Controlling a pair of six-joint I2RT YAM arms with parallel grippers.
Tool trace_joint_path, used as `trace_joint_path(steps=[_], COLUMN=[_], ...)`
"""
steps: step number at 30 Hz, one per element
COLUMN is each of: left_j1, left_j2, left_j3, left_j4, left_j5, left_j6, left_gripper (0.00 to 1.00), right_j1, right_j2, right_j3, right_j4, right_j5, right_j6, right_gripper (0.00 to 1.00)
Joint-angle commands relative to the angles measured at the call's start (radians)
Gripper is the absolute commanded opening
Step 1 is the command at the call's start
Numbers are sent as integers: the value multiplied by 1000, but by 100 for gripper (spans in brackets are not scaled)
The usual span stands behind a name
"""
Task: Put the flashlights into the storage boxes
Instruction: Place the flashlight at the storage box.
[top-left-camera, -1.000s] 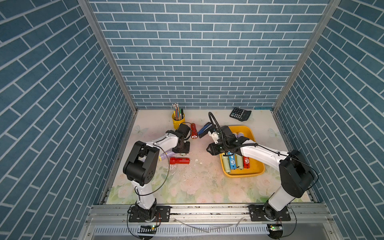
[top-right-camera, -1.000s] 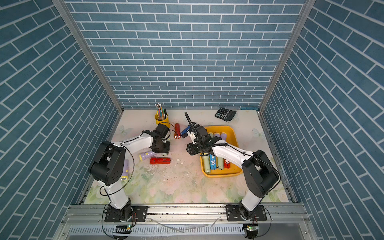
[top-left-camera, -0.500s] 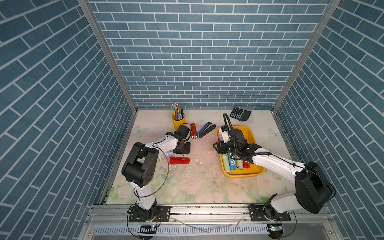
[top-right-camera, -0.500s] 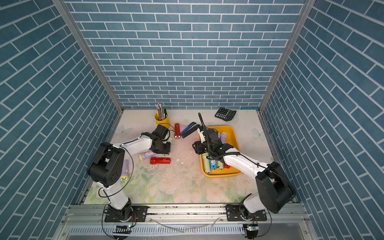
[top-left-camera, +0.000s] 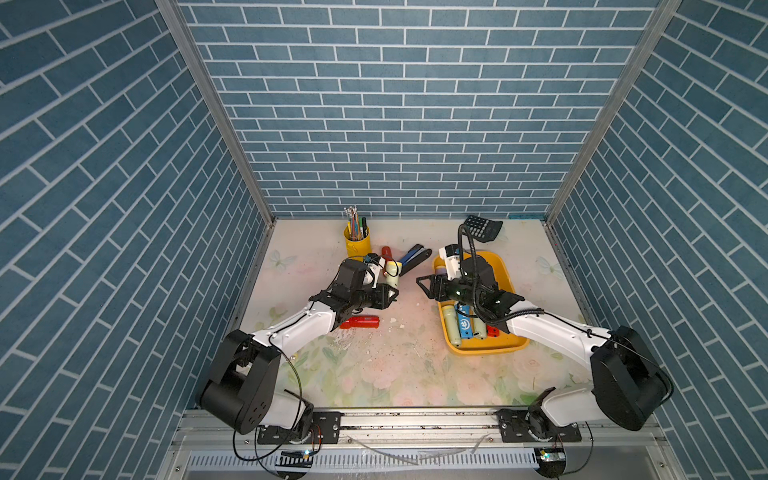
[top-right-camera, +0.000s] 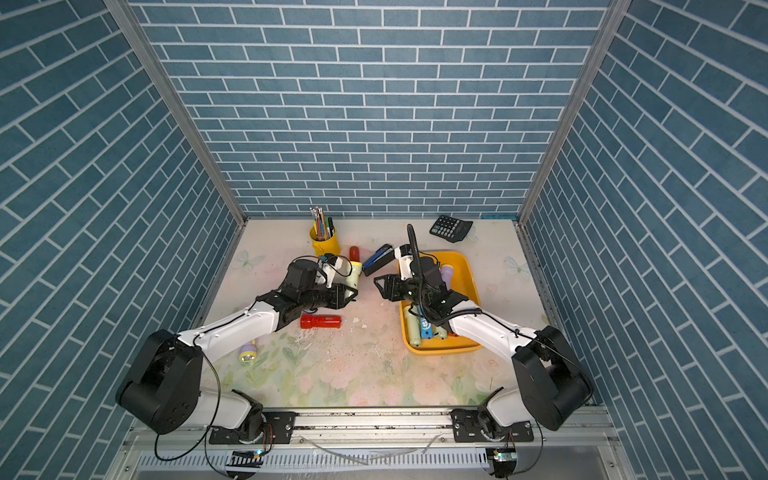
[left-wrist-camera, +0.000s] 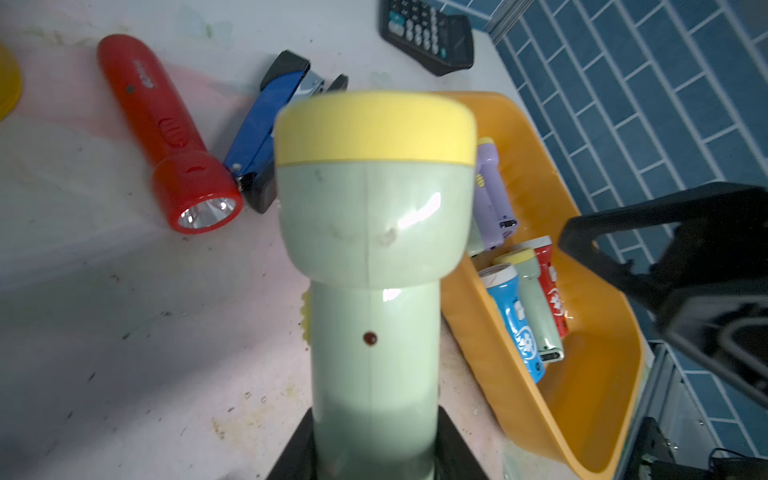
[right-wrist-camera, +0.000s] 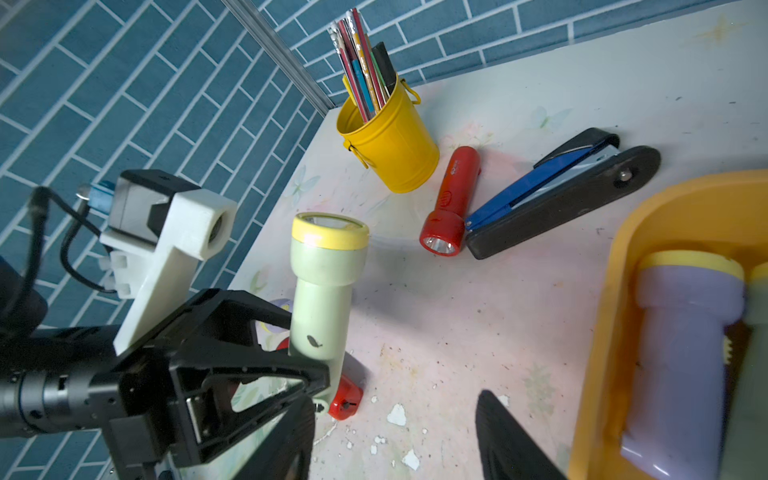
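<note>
My left gripper is shut on the barrel of a pale green flashlight, which it holds above the table with the yellow-rimmed head up. My right gripper stands open and empty at the left rim of the yellow storage box, facing the left one. Inside the box lie pale green, blue, red and lilac flashlights. Two red flashlights and two lilac ones lie on the table.
A blue-and-black stapler lies just behind the two grippers. The yellow pen cup stands at the back left, and a black calculator lies at the back right. White flakes dot the table's middle.
The left gripper has closed on the pale green flashlight and carried it up and right towards the middle. The right gripper has opened wider and now faces the left arm.
</note>
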Motion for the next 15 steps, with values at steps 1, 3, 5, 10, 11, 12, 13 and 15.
trace_joint_path(steps=[1,3,5,10,11,12,13,15], left_j1=[-6,-10,-14,-29,-31,-32,-33,-36], left_j2=[-32,-35,-38,-43,-43,-43,-44,-44], left_j3=[-28,-33,-36,-39,-38,-37,-35,-34], left_j4=[154,173,189,193,187,182,175,161], left_j5=[65,79,95,80,75,74,68,55], left_j6=[-10,-10,-8,-2,2,5,10,18], left_gripper=[31,31,31,31,31,31,32,32], right_j1=[18,25,36,45,48,51,53,62], right_j2=[26,41,54,88,97,101,108,120], right_j3=[9,21,29,40,42,45,47,54], right_j4=[100,113,123,179,195,206,217,232], right_j5=[-45,-54,-43,-36,-40,-44,-46,-48], right_j6=[84,100,121,195,212,223,234,243], right_gripper=[64,64,65,64,64,64,64,64])
